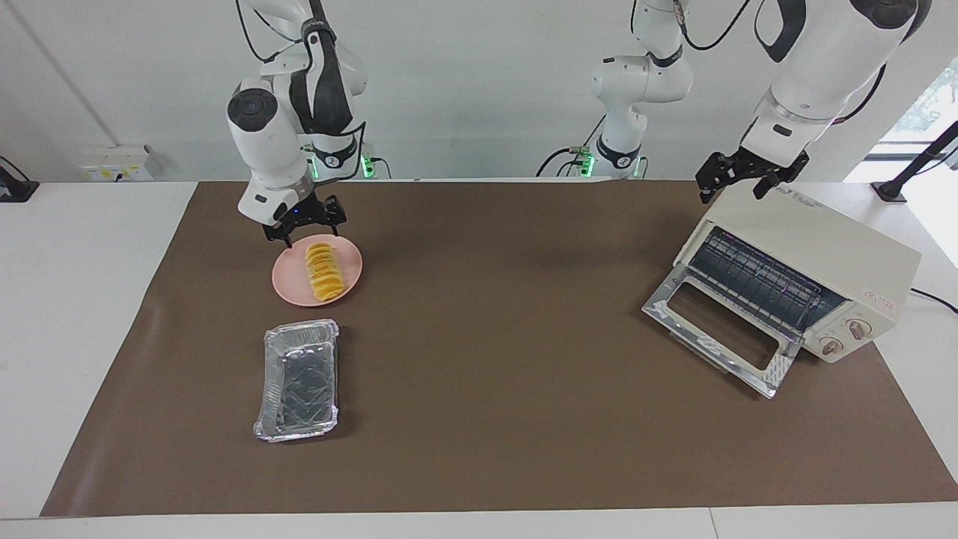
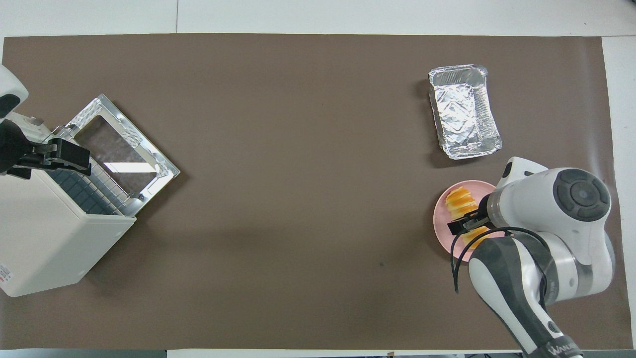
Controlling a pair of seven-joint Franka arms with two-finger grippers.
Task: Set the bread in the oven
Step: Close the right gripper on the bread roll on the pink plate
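The bread [image 1: 323, 271] [image 2: 458, 200], a ridged yellow-orange loaf, lies on a round pink plate [image 1: 288, 288] [image 2: 441, 221] toward the right arm's end of the table. My right gripper [image 1: 310, 230] [image 2: 467, 224] hangs open just above the middle of the bread, holding nothing. The cream-white oven [image 1: 823, 251] [image 2: 44, 243] stands toward the left arm's end with its glass door [image 1: 715, 329] [image 2: 124, 144] dropped open and the wire rack showing. My left gripper [image 1: 735, 187] [image 2: 54, 155] is open over the oven's top.
A crinkled silver foil tray [image 1: 299, 378] [image 2: 464, 112] lies farther from the robots than the plate. A brown mat [image 1: 486, 337] covers the table between the plate and the oven.
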